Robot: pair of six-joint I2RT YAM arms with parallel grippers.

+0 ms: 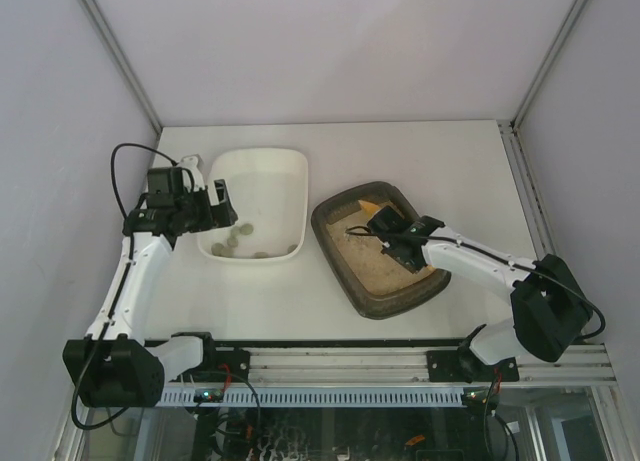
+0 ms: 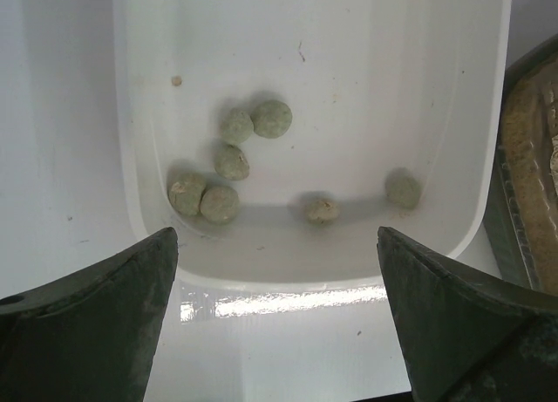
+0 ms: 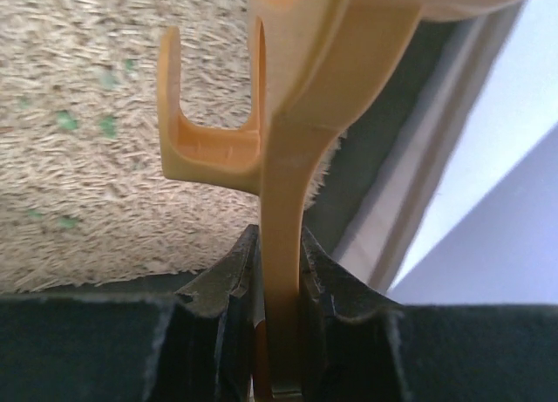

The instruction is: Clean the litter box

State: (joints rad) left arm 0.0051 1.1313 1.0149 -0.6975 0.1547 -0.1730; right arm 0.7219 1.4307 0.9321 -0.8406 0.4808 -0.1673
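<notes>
The dark grey-brown litter box (image 1: 335, 253) with beige litter (image 3: 78, 158) sits right of centre. My right gripper (image 1: 392, 233) hovers over it, shut on the handle of a yellow-orange scoop (image 3: 283, 201); the scoop's head (image 1: 381, 215) reaches toward the box's far end. Small green specks (image 3: 65, 120) lie in the litter. My left gripper (image 1: 222, 203) is open and empty at the near-left rim of the white tub (image 1: 290, 176). Several grey-green clumps (image 2: 231, 162) lie in the tub (image 2: 139, 114).
The litter box's edge (image 2: 514, 201) shows at the right of the left wrist view, close beside the tub. White enclosure walls surround the table. A metal rail (image 1: 380, 366) with both arm bases runs along the near edge.
</notes>
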